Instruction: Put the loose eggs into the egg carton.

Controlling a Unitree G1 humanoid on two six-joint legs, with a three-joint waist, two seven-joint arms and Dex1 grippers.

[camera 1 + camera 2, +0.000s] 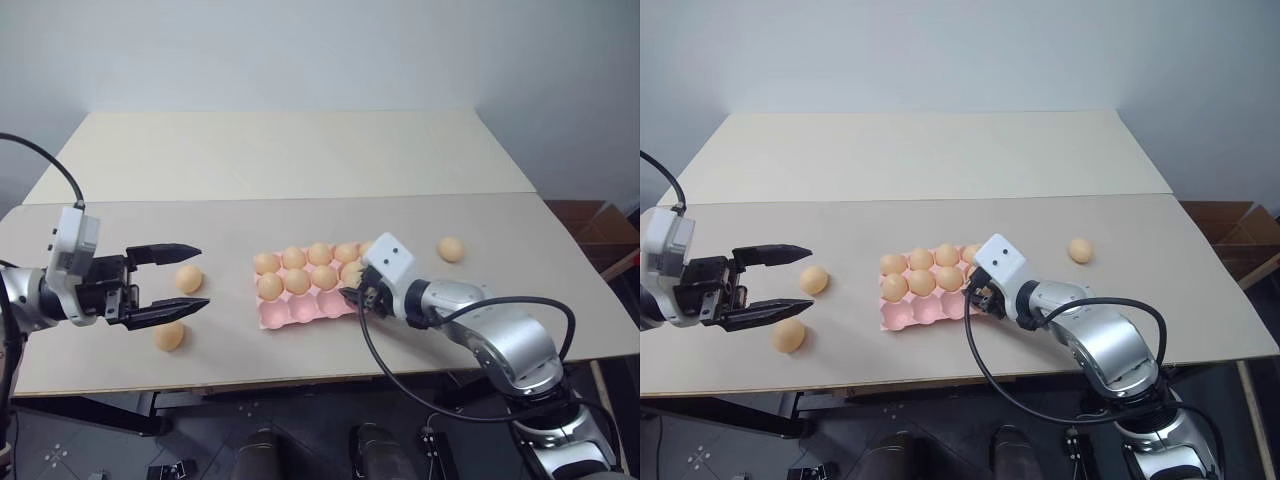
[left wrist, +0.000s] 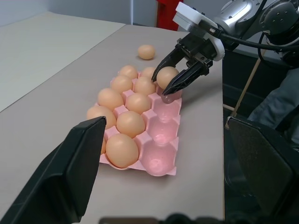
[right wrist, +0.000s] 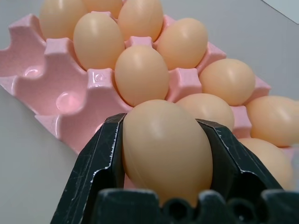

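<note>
Right tool point(image 2: 174, 74) was clamped on one egg point(image 3: 166, 149), poised over the near row of the pink carton point(image 2: 161, 161), towards its right end. Left tool point(image 1: 168, 285) stood wide and empty over the table point(image 1: 300, 160), just beside two loose eggs, one point(image 1: 189, 278) between its fingers' line and one point(image 1: 169, 336) nearer. A third loose egg point(image 1: 451, 249) lay right of the carton. Placing looked to be the step in hand; next, by my reckoning, the egg needed lowering into an empty near-row cup before letting go. Count: one carton, roughly nine eggs seated in the far and middle rows, one egg held, three on the table.
</note>
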